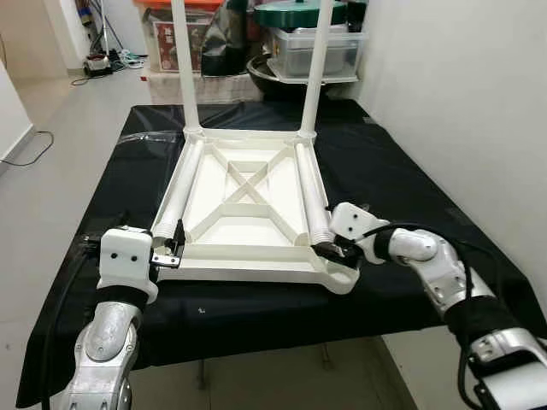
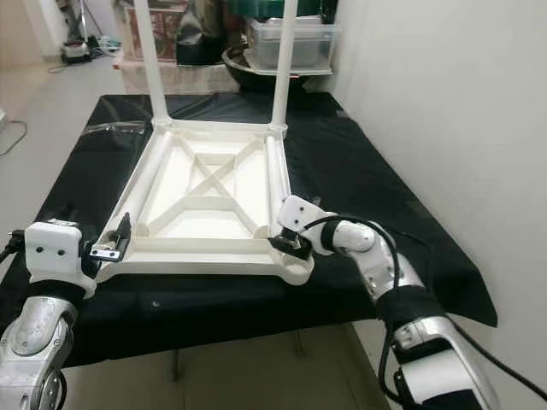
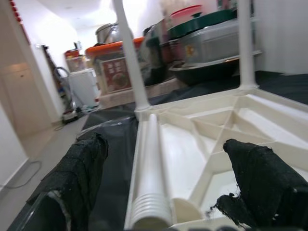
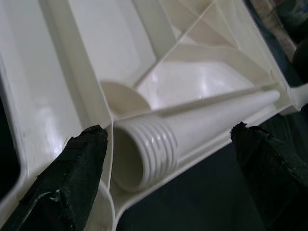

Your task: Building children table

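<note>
Both grippers sit at the near corners of the upturned white table top [image 1: 248, 205], which lies on a black cloth [image 1: 393, 179] over a work surface. Left gripper [image 1: 173, 249], fingers spread, straddles the threaded end of a loose leg [image 3: 151, 168] lying along the top's left rail. Right gripper [image 1: 329, 249], fingers also apart, frames the threaded end of another loose leg [image 4: 192, 132] along the right rail. Two legs [image 1: 188, 68] stand upright in the far corners. Storage boxes [image 1: 312, 47] are stacked beyond.
</note>
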Robot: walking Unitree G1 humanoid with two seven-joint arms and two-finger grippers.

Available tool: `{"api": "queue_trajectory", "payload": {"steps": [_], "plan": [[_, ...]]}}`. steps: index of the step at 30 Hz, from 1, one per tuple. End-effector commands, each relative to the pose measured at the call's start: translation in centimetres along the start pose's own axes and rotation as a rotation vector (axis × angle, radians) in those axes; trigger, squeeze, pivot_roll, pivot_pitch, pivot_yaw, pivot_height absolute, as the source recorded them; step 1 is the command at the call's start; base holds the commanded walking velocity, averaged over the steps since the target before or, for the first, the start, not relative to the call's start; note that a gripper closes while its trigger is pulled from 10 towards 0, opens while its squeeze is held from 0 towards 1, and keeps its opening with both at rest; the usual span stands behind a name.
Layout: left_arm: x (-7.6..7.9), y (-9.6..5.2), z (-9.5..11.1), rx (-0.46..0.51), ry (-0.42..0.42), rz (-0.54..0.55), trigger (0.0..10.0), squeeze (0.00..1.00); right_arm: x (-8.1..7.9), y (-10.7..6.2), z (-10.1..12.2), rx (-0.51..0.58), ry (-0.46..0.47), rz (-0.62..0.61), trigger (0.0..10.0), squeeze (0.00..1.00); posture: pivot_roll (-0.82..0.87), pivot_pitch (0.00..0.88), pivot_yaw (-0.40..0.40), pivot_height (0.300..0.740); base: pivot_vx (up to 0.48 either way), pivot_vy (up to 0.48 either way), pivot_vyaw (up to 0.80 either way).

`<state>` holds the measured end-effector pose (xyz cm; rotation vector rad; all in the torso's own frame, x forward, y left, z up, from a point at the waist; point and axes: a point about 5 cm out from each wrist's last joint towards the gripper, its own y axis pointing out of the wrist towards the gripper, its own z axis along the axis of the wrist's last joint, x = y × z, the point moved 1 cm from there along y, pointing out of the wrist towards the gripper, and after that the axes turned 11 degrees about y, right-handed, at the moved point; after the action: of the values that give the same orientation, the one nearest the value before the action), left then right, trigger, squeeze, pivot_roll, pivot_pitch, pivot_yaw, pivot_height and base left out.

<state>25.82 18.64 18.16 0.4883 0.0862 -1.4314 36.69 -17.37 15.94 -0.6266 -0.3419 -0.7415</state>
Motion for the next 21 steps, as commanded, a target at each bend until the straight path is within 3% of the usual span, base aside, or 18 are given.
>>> {"api": "queue_trajectory", "payload": {"steps": [1,8,15,21], "plan": [[0.2,0.1,-0.2,-0.004,-0.001,-0.009,10.0,0.0,0.1,0.3,0.0,-0.022,-0.03,0.002,10.0,0.0,0.05,0.0,-0.076,0.74,0.0,0.0,0.0],[0.0,-0.1,-0.1,-0.003,0.003,-0.001,10.0,0.0,0.7,0.8,-0.8,-0.111,-0.063,-0.062,10.0,0.0,0.07,0.0,-0.088,0.74,0.0,0.0,0.0],[0.0,0.0,-0.2,-0.007,0.008,0.003,10.0,0.0,1.2,1.5,-0.5,-0.13,-0.045,-0.123,10.0,0.0,0.07,0.0,-0.089,0.74,0.0,0.0,0.0],[0.2,0.1,-0.2,-0.01,0.008,-0.001,10.0,0.0,0.1,2.9,-0.1,-0.109,0.024,-0.147,10.0,0.0,0.07,0.0,-0.091,0.74,0.0,0.0,0.0]]}}
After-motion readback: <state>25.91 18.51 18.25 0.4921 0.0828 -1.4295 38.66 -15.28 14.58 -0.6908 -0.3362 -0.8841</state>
